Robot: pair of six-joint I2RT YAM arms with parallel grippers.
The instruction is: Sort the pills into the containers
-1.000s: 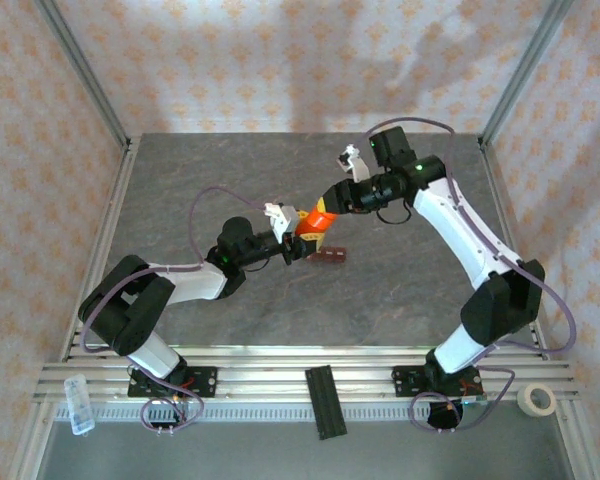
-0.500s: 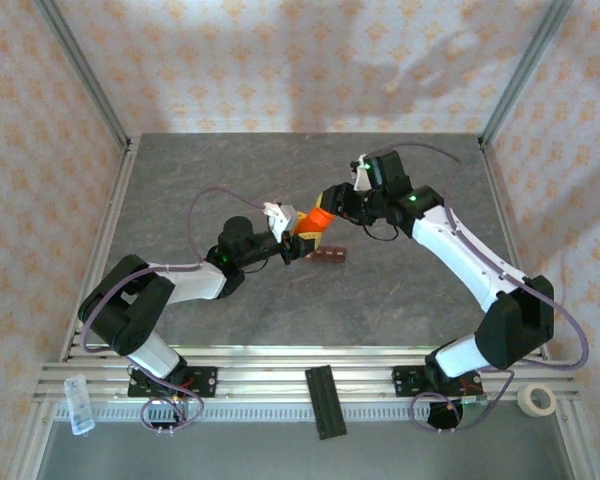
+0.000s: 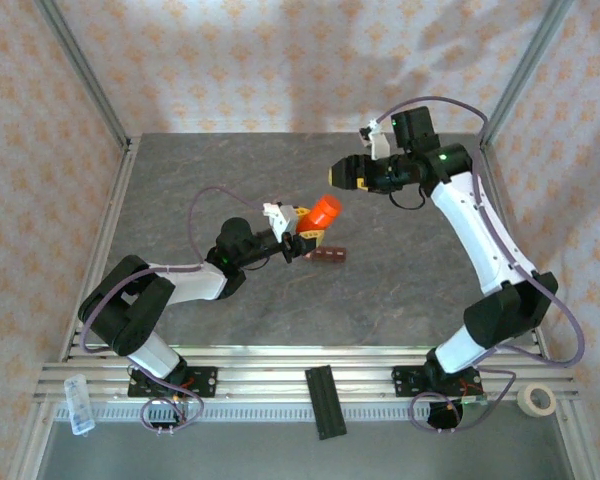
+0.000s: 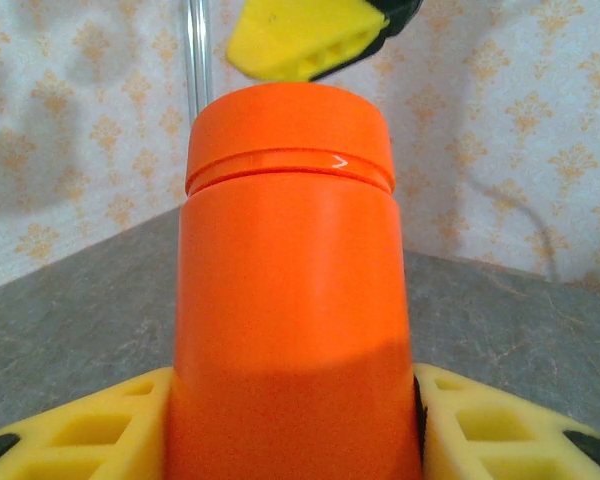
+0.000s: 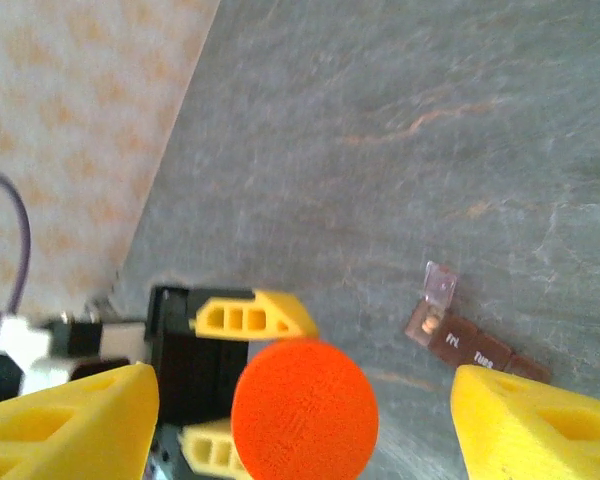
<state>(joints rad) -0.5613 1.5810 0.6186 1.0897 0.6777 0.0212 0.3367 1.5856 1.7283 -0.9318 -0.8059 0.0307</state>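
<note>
An orange pill bottle (image 3: 323, 211) with its cap on stands tilted in my left gripper (image 3: 305, 240), whose yellow fingers (image 4: 500, 435) are shut on its lower body (image 4: 292, 300). My right gripper (image 3: 342, 175) hangs open a short way up and right of the cap, touching nothing. In the right wrist view the round cap (image 5: 305, 408) lies between that gripper's wide-spread yellow fingertips (image 5: 540, 425). The dark reddish-brown container strip (image 3: 329, 255) lies on the table below the bottle. Its end lid (image 5: 440, 285) stands open, with a pale pill (image 5: 430, 322) inside.
The grey stone table (image 3: 380, 290) is walled by patterned panels and metal posts. On the near rail lie a black ribbed bar (image 3: 325, 401), a clear small box (image 3: 78, 403) at the left and a tape roll (image 3: 536, 399) at the right.
My right gripper has let go of the bottle's cap, opened, and drawn back up and to the right. The left gripper still holds the bottle in the same place.
</note>
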